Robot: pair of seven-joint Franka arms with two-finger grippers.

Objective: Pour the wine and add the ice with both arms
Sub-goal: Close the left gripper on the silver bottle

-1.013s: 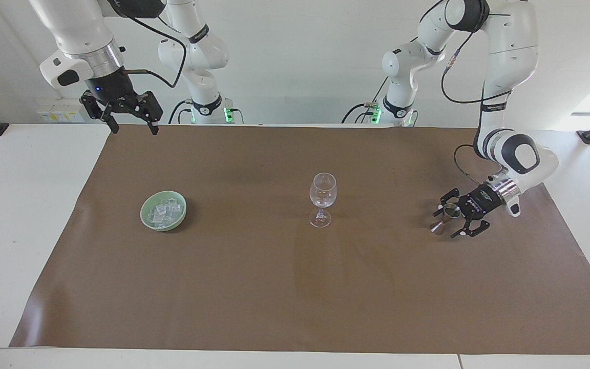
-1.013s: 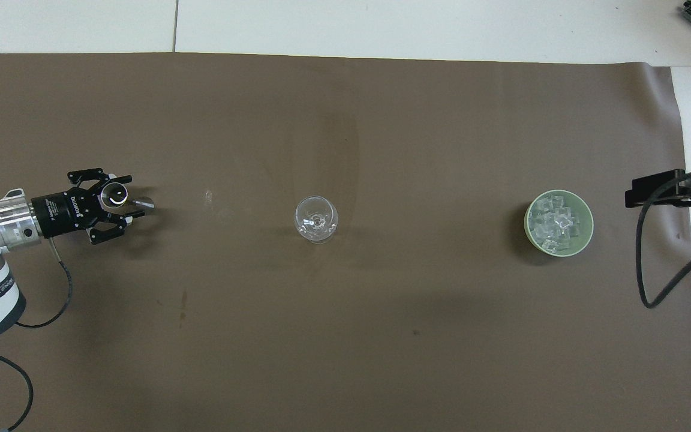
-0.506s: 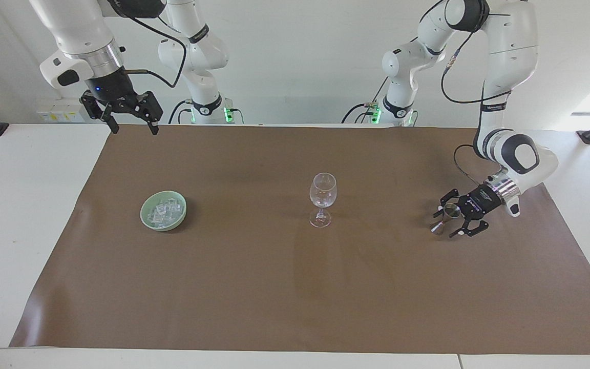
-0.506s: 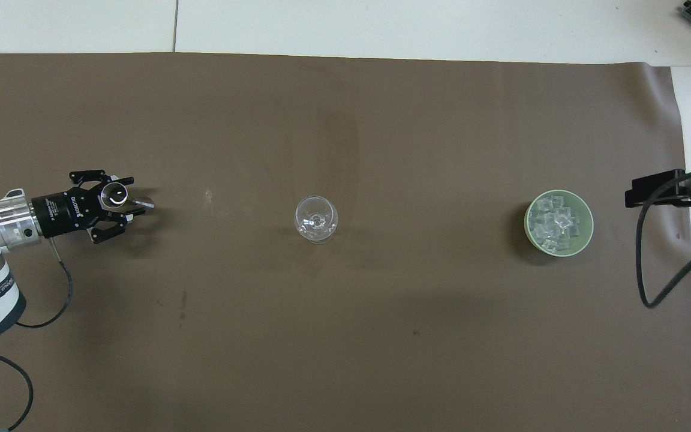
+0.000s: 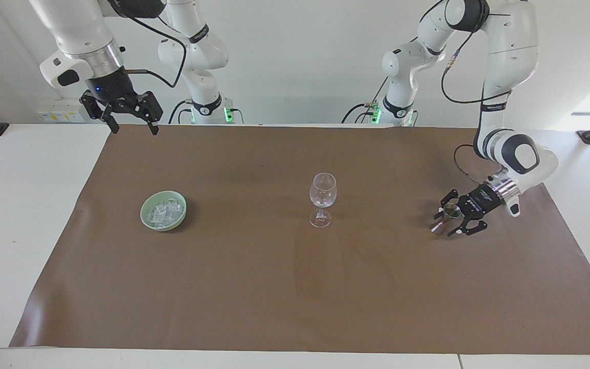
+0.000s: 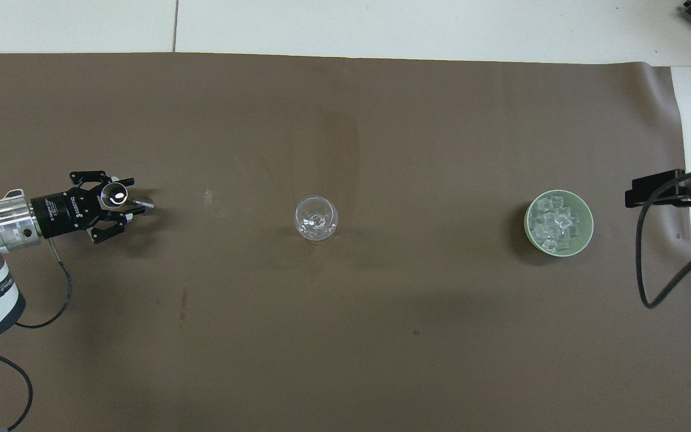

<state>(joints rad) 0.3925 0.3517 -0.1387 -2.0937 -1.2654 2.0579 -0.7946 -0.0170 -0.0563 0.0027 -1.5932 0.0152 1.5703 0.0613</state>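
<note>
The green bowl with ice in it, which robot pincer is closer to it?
Right. The right pincer hangs in the air at the green bowl's end of the table. The left pincer is down at the other end, around a small metal cup.

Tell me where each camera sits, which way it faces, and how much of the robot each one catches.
Facing view: high across the table, looking at both arms; left end effector around the metal jigger, right end effector raised and waiting.
Overhead view: above the robots' end, looking steeply down; left end effector and forearm show, only the right one's tip.
Shared: wine glass mid-table, green bowl of ice, brown mat, mirrored.
</note>
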